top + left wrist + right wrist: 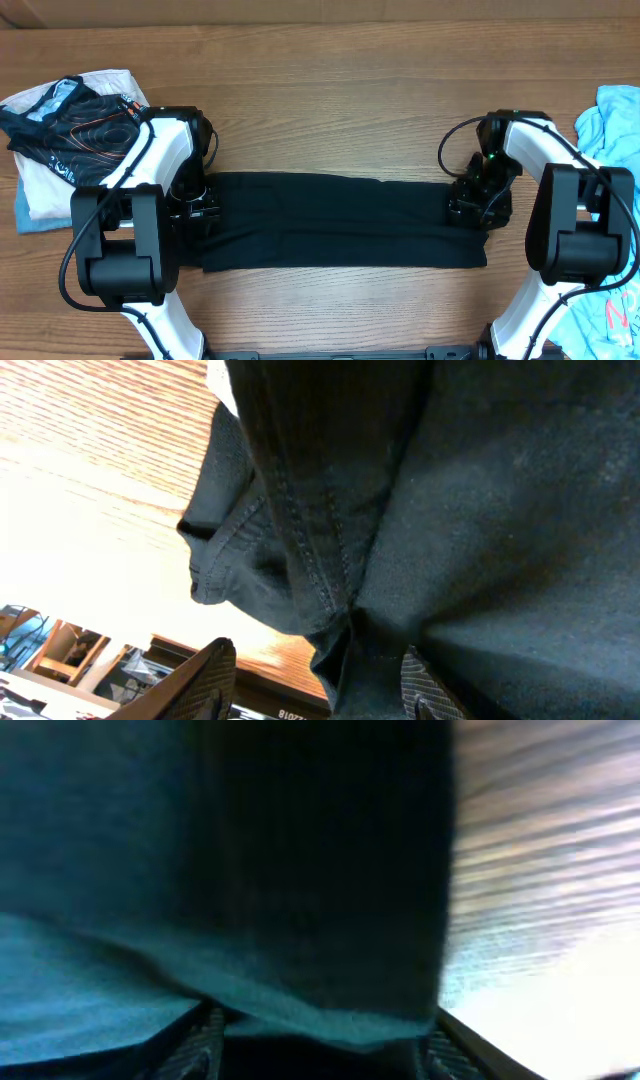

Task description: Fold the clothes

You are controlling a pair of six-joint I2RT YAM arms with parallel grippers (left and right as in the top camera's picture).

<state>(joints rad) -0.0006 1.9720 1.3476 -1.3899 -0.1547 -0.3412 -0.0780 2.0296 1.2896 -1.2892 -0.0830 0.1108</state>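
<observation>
Lying folded into a long band on the bench [330, 90], the shirt [340, 220] is running side to side, its long axis joining the two arms. The left gripper [195, 205] is standing at its left end and the right gripper [478, 200] at its right end, each equally near. Both are pointing down with jaws spread wide, gripping nothing.

finding the t-shirt [340, 225] lying flat as a long band across the table [330, 110], running left to right. finding the left gripper [195, 208] sitting over its left end, the right gripper [478, 208] over its right end. further left and back, noting a loose garment [75, 130] lying on a stack of cloths [40, 195]; at the right edge, another garment [610, 130].
</observation>
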